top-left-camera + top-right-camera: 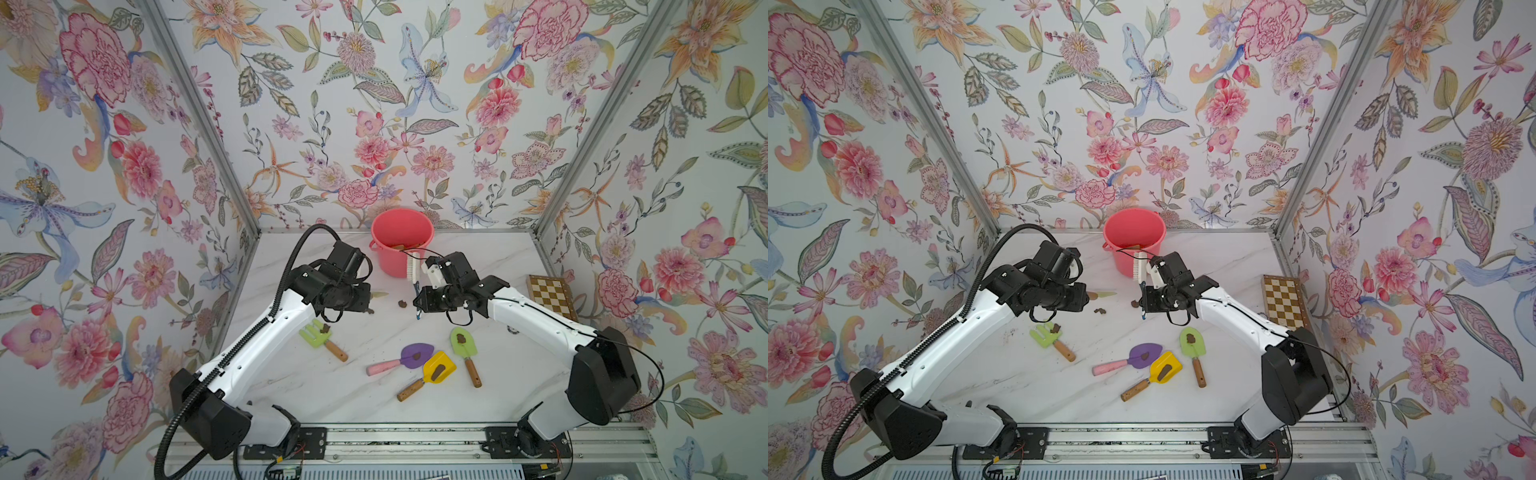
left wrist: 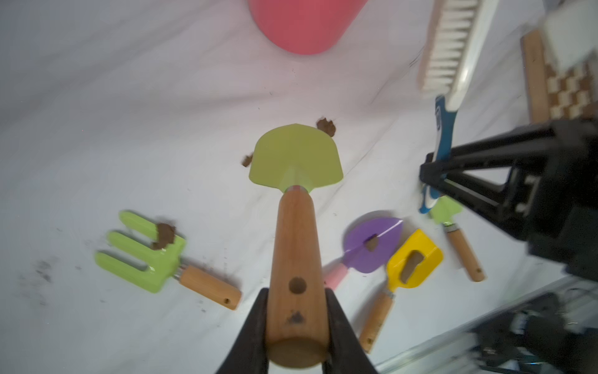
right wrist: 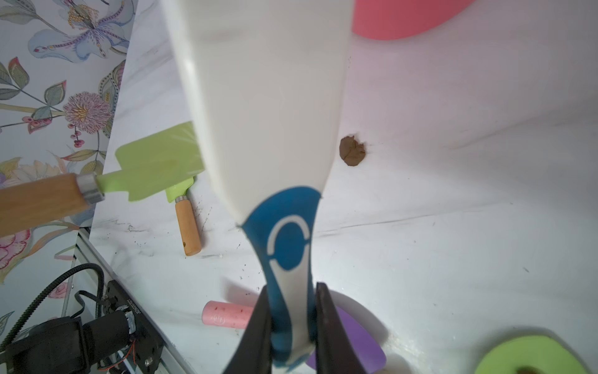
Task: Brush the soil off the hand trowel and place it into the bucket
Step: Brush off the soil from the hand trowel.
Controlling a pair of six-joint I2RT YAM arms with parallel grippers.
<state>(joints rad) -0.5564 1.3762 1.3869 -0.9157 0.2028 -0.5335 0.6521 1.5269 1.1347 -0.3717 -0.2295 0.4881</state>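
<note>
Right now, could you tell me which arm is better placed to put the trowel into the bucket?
Left: the left gripper holds the green trowel by its wooden handle, blade looking clean, bucket ahead. The right gripper holds the brush.

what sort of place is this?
Probably a staged lab test booth, not a garden: floral wallpaper panels on aluminium framing, a marble-look tabletop, both arms bolted to a front rail.
</note>
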